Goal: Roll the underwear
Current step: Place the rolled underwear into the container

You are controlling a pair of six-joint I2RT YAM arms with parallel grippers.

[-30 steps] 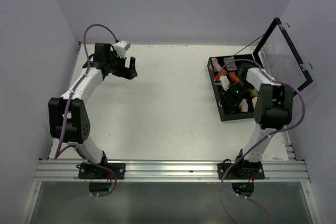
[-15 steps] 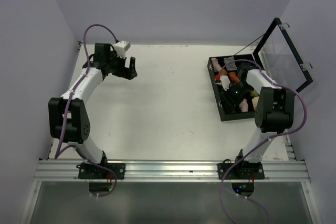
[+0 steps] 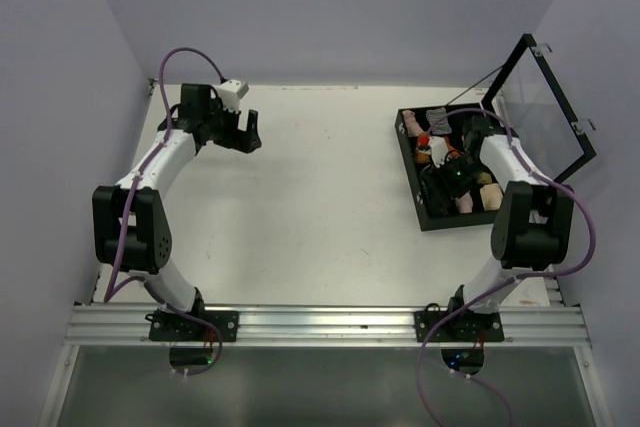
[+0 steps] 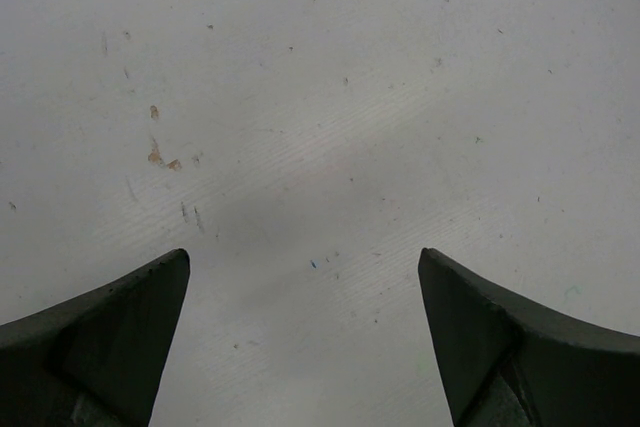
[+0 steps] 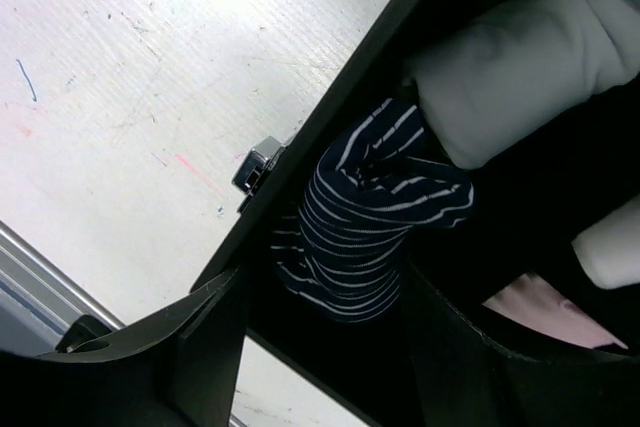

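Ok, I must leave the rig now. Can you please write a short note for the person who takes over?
Left gripper: open, empty, above the table at far left.
Right gripper: open, over the box, jaws on either side of the striped roll; no grip visible.
Things: the striped roll lies in the box against its wall, beside a white roll and a pink one.
Done: this piece is rolled and boxed.
Left: lift the right arm clear. No unrolled underwear shows on the table, so check whether more is to come.
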